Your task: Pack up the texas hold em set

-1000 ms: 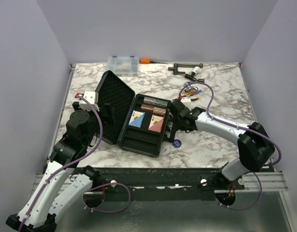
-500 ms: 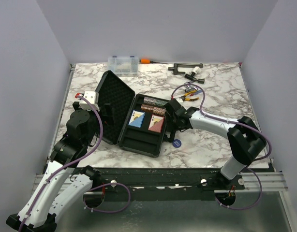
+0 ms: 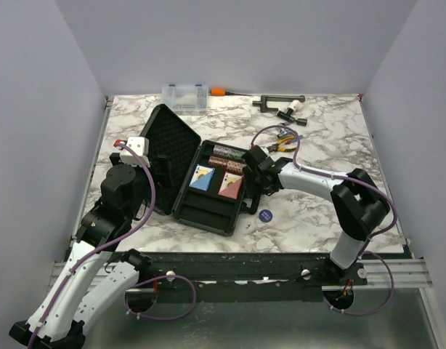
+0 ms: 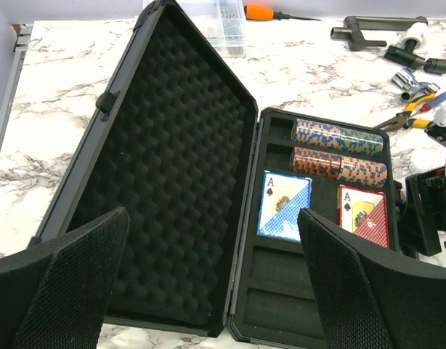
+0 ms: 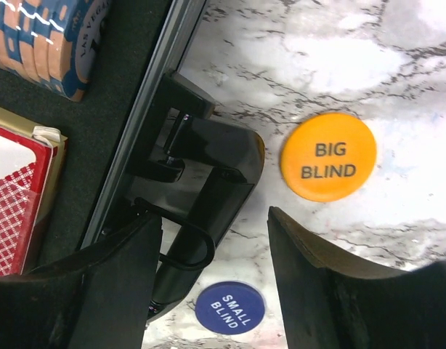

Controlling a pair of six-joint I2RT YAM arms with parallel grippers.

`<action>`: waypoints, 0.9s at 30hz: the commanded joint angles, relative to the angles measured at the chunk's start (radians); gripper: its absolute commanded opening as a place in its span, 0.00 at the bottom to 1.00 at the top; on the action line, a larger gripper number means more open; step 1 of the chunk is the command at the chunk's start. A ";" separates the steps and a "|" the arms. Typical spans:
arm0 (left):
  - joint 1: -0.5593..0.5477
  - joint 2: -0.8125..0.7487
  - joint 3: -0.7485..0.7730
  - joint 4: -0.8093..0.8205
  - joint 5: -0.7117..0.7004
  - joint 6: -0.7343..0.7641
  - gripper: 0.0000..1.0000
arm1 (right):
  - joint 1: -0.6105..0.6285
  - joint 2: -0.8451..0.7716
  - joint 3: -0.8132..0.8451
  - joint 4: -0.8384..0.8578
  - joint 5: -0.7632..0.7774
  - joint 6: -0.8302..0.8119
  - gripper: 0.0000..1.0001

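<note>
Open case (image 4: 172, 182) holds two chip rolls (image 4: 339, 138), one blue deck (image 4: 285, 206), one red deck (image 4: 364, 216); one orange disc (image 5: 328, 157) and one blue disc (image 5: 229, 307) lie outside. The left gripper (image 4: 212, 218) gapes wide, the right gripper (image 5: 212, 222) is partly open.

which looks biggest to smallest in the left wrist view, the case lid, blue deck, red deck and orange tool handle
1. case lid
2. blue deck and red deck: they look about alike, so not ranked
3. orange tool handle, though it lies farthest from the camera
</note>
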 commanded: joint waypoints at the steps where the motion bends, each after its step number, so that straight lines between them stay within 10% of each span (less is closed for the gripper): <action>1: 0.007 0.002 0.003 -0.007 -0.001 -0.001 0.97 | 0.014 0.033 0.055 0.117 -0.098 0.000 0.64; 27: 0.009 0.006 0.003 -0.008 0.003 -0.001 0.97 | -0.035 -0.090 -0.019 -0.015 0.141 -0.025 0.74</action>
